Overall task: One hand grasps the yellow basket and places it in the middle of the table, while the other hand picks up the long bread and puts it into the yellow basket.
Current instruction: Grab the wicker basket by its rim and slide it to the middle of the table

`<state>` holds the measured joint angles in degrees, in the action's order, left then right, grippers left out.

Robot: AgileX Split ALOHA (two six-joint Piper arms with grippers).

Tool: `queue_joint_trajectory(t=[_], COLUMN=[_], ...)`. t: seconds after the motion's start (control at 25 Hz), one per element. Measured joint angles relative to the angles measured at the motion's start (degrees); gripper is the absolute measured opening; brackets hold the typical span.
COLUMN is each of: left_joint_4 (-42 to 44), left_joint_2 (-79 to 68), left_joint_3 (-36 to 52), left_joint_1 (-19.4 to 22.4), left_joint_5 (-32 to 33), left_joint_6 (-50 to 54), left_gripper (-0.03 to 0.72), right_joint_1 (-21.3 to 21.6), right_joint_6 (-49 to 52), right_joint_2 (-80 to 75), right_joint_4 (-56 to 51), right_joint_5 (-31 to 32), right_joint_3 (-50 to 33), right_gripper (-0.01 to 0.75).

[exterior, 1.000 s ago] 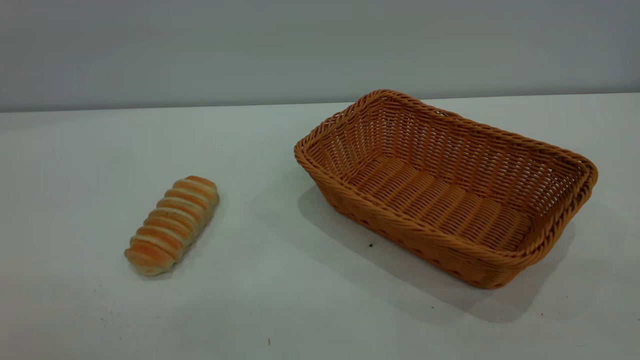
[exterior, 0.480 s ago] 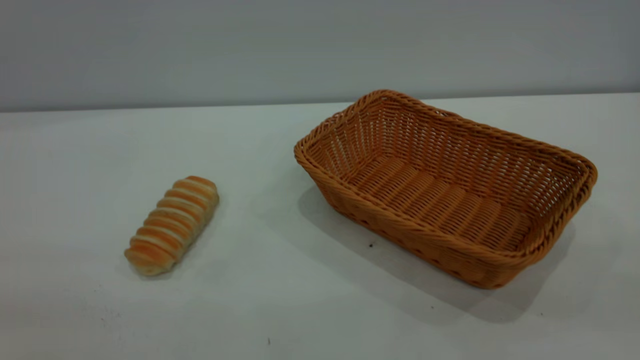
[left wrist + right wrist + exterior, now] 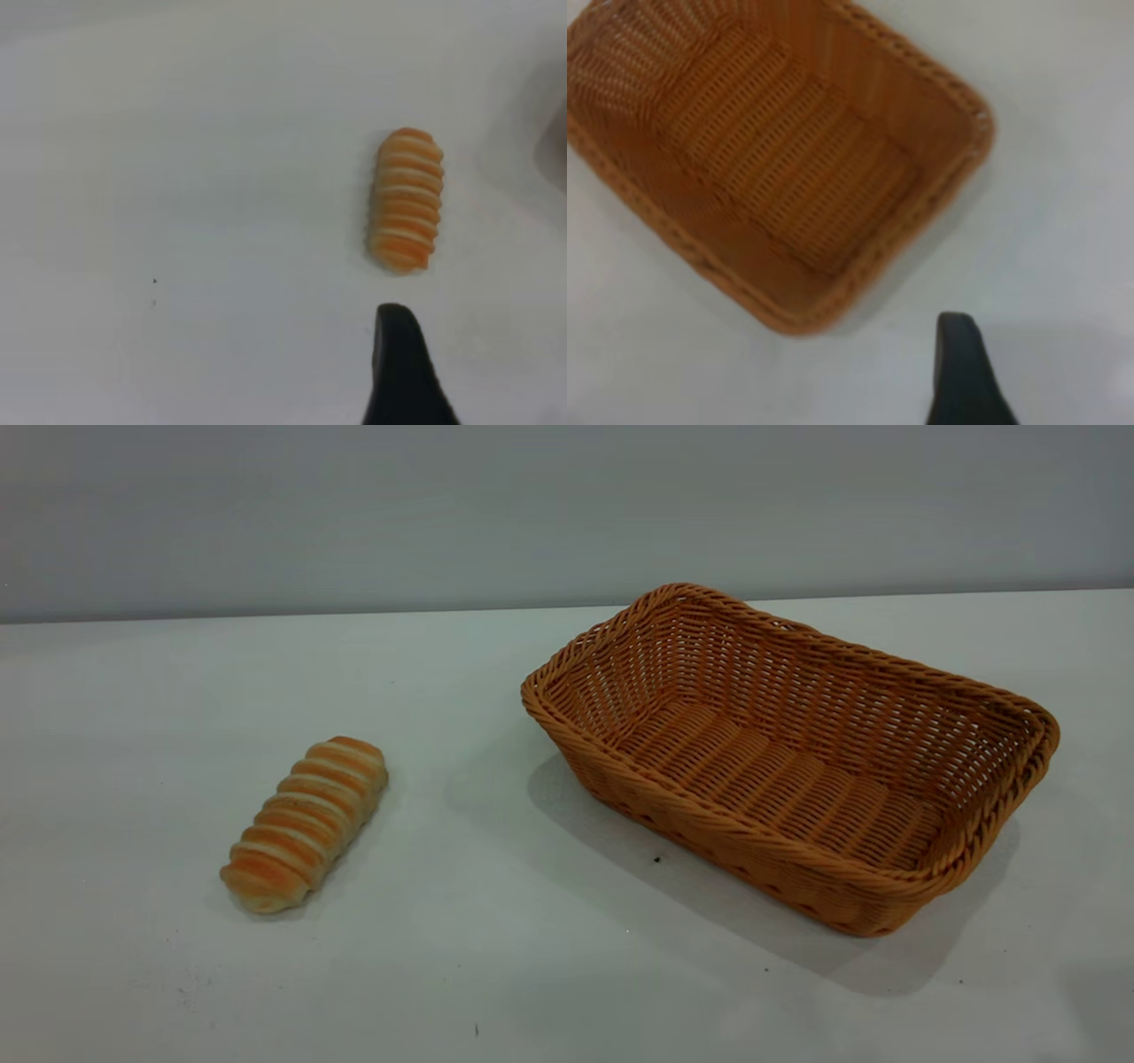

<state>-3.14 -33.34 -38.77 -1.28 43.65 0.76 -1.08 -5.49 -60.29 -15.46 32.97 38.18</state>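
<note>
Nearest in the exterior view, the long bread (image 3: 304, 823) lies on the white counter (image 3: 461, 921) toward the left arm's side, angled, touching nothing; farther back and to the right arm's side sits the yellow basket (image 3: 895, 881), well apart from the bread, upright and with nothing in it. The left wrist view looks down on the bread (image 3: 407, 199) with one dark finger of the left hand (image 3: 400, 367) showing short of it; how far that hand is open I cannot tell, and it has hold of nothing. The right hand (image 3: 963, 372) likewise shows a single finger just outside the basket's rim (image 3: 957, 190); its opening cannot be told either, and it is not touching the basket. The bread looks light and soft, so a gentle pinch across its ridged middle seems best; the basket looks stiff and light, and its braided rim is probably the place to grip.
</note>
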Motion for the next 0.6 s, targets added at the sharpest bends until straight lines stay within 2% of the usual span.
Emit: queue_joint_trajectory(t=[0.16,0.32,0.6], left_joint_4=[0.0,0.2,1.2], left_joint_2=[-0.1,-0.1,-0.1], left_joint_3=[0.0,0.0,0.0], left_joint_1=[0.0,0.0,0.0], left_joint_5=[0.0,0.0,0.0], left_joint_6=[-0.8,-0.8,-0.8], left_gripper=[0.49,0.49,0.49], right_joint_1=[0.0,0.0,0.0], right_joint_6=[-0.8,-2.4,-2.8], right_joint_2=[-17.9,-33.3,-43.6], right_joint_4=[-6.6,-10.5,-13.9], right_joint_5=[-5.5,-7.8,-10.4], right_joint_3=[2.8,7.8,11.8], right_gripper=[0.509,0.509,0.509])
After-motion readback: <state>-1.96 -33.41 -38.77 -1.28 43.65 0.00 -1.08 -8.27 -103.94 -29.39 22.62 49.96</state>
